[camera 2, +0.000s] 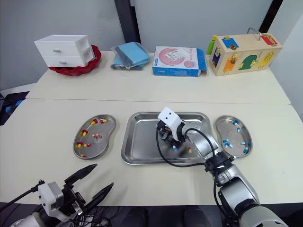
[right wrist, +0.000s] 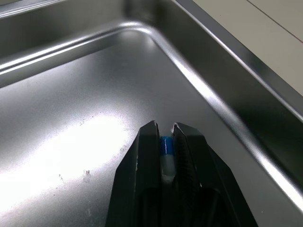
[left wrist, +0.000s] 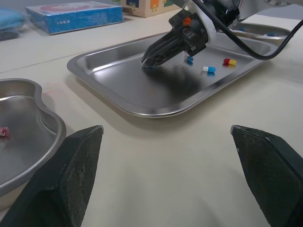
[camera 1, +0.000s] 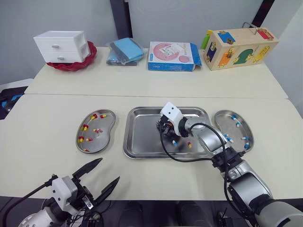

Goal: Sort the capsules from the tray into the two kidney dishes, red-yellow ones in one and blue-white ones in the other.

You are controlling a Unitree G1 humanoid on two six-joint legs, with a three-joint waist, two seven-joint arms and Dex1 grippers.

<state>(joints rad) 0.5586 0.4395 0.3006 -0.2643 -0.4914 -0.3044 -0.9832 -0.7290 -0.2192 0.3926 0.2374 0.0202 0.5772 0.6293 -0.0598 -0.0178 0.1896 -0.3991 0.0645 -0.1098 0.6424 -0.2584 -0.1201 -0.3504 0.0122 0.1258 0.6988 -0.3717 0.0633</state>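
The steel tray [camera 1: 142,137] lies mid-table. My right gripper [camera 1: 163,127] points down into it near the middle, shut on a blue-white capsule [right wrist: 165,145] pinched between its fingertips [right wrist: 150,137] just above the tray floor. In front of the gripper, a loose blue-white capsule [camera 1: 174,143] and a red-yellow capsule [camera 1: 189,145] lie in the tray. The left kidney dish [camera 1: 106,125] holds several red-yellow capsules [camera 1: 85,127]. The right kidney dish [camera 1: 234,131] holds several blue-white capsules [camera 1: 244,138]. My left gripper [camera 1: 110,169] hangs open at the table's front edge, holding nothing.
Along the far side of the table stand a white drawer unit [camera 1: 61,46] in a red basket, a blue pouch [camera 1: 125,51], a blue-and-pink box [camera 1: 173,56] and a wooden latch box [camera 1: 239,48]. Black cables [camera 1: 208,137] loop over the tray's right side.
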